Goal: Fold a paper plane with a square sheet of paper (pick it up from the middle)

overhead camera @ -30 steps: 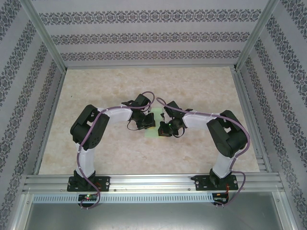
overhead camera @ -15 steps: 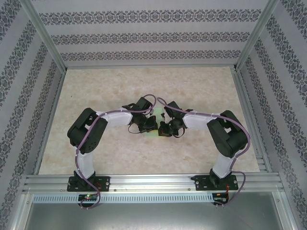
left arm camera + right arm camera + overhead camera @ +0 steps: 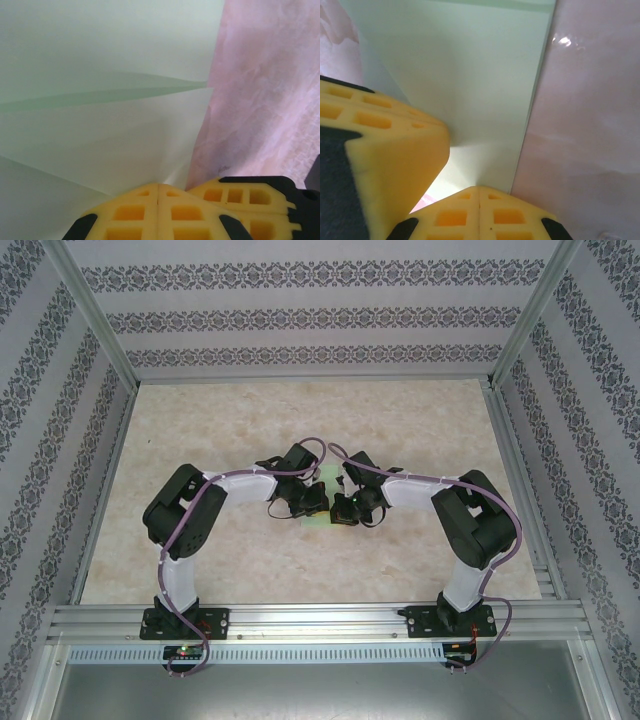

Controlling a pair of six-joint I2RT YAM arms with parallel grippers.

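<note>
Patterned walls (image 3: 300, 315) enclose a marbled tabletop (image 3: 250, 410) under green paper (image 3: 100, 140).

Paper (image 3: 100, 125) on table (image 3: 250, 420) (at centre)

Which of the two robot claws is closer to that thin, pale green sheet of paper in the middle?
Neither, it's a tie. The left gripper is shut, with its tips against the pale green paper sheet from the left. The right gripper, also shut, touches it from the right.
</note>
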